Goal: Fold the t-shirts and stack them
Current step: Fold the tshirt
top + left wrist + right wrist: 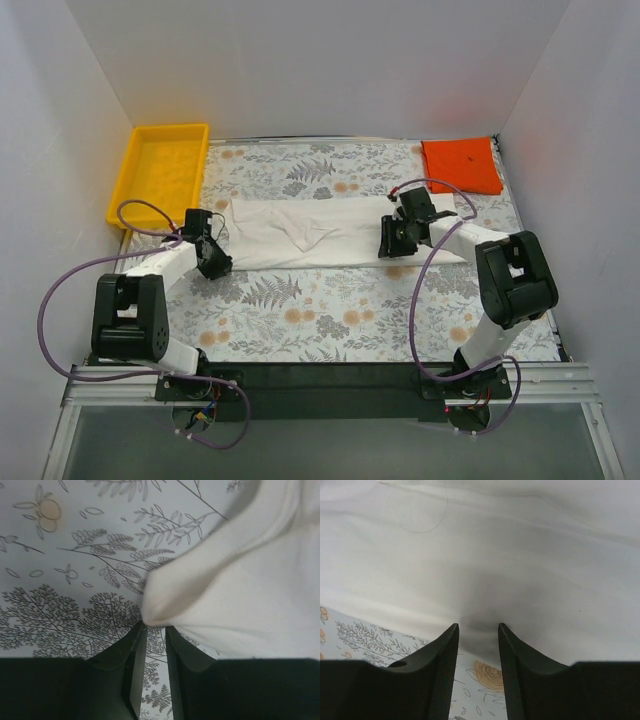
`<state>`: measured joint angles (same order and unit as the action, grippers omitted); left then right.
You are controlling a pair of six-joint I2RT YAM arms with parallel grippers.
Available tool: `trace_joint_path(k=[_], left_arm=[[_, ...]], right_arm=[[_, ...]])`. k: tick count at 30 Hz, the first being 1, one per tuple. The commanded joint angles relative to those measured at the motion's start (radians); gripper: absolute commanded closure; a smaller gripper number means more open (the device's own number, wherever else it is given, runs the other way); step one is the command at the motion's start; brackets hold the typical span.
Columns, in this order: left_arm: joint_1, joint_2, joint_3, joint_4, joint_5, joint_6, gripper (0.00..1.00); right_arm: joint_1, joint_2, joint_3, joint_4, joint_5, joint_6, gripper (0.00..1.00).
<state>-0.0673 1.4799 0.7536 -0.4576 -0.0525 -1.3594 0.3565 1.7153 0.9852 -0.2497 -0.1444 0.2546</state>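
Observation:
The white t-shirt lies folded into a long strip across the middle of the table. My left gripper is at the strip's near left corner. In the left wrist view its jaws are almost closed, and the shirt's corner bunches to a point at their tips. My right gripper is at the strip's near edge toward the right end. In the right wrist view it is open, with the shirt's edge just past its tips. The orange-red t-shirt lies folded at the back right.
A yellow plastic tray stands at the back left corner. White walls close the table on the left, right and back. The floral tablecloth covers the table.

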Motion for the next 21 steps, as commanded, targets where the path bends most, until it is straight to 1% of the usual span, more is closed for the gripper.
trace_joint_path(k=[1, 2, 6, 9, 10, 11, 13, 14, 15, 17, 19, 21], left_arm=[[0.066, 0.022, 0.006, -0.015, -0.089, 0.054, 0.78], [0.102, 0.022, 0.007, -0.016, -0.086, 0.055, 0.78], [0.126, -0.001, 0.036, -0.032, -0.035, 0.057, 0.78], [0.124, -0.065, 0.064, -0.044, 0.074, 0.022, 0.68], [0.118, -0.084, 0.075, -0.050, 0.104, 0.007, 0.62], [0.095, -0.099, 0.104, -0.056, 0.138, -0.018, 0.60], [0.069, -0.118, 0.147, -0.064, 0.152, -0.038, 0.56], [0.014, -0.113, 0.167, -0.064, 0.157, -0.056, 0.55], [-0.003, -0.103, 0.215, -0.061, 0.155, -0.064, 0.55], [-0.066, -0.061, 0.259, -0.047, 0.154, -0.081, 0.55], [-0.106, -0.024, 0.314, -0.003, 0.152, -0.101, 0.55], [-0.144, 0.058, 0.360, 0.026, 0.166, -0.110, 0.57]], right_arm=[[-0.036, -0.022, -0.055, -0.075, 0.069, -0.040, 0.61], [-0.039, -0.028, -0.063, -0.083, 0.071, -0.037, 0.62], [-0.044, -0.092, -0.111, -0.115, 0.060, -0.026, 0.61], [-0.042, -0.131, -0.123, -0.118, 0.031, -0.018, 0.61], [-0.042, -0.137, -0.120, -0.122, 0.029, -0.017, 0.61], [-0.044, -0.141, -0.112, -0.123, 0.029, -0.015, 0.61], [-0.042, -0.146, -0.103, -0.132, 0.039, -0.014, 0.61], [-0.042, -0.146, -0.097, -0.135, 0.042, -0.011, 0.61], [-0.042, -0.143, -0.094, -0.134, 0.045, -0.009, 0.61], [-0.042, -0.138, -0.092, -0.134, 0.048, -0.006, 0.61], [-0.042, -0.128, -0.091, -0.132, 0.048, -0.002, 0.61], [-0.042, -0.118, -0.086, -0.134, 0.046, -0.003, 0.61]])
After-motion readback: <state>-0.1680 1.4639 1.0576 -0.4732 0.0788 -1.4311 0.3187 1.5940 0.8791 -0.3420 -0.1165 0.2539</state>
